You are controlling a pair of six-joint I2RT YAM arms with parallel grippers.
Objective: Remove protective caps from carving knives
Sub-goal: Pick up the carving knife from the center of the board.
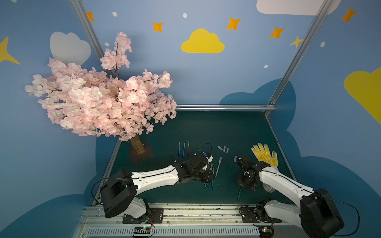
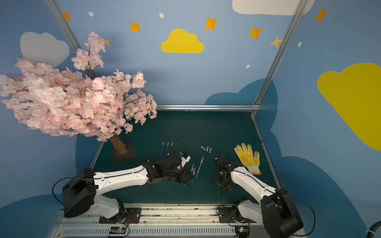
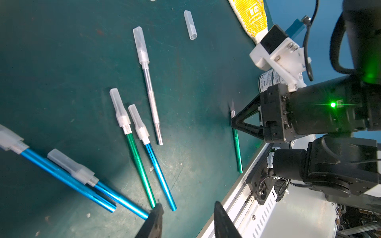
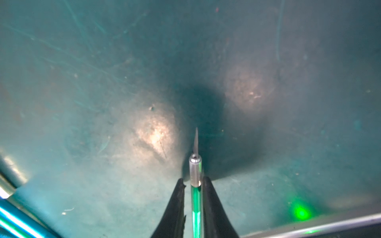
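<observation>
My right jaws are pinched narrow on the uncapped green knife (image 4: 195, 206), low on the surface (image 1: 206, 127) near the yellow glove's (image 1: 265, 154) cuff; my left jaws stand part-open, empty, over five capped knives (image 3: 137, 160) farther from the glove; loose caps (image 1: 224, 148) lie near its fingers.

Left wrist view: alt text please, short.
The right gripper grips an uncapped green knife near the edge of the green mat. Five capped knives, three blue, one green and one whitish, lie on the mat, with one loose cap and a yellow glove nearby. The left gripper shows open in the foreground.
</observation>
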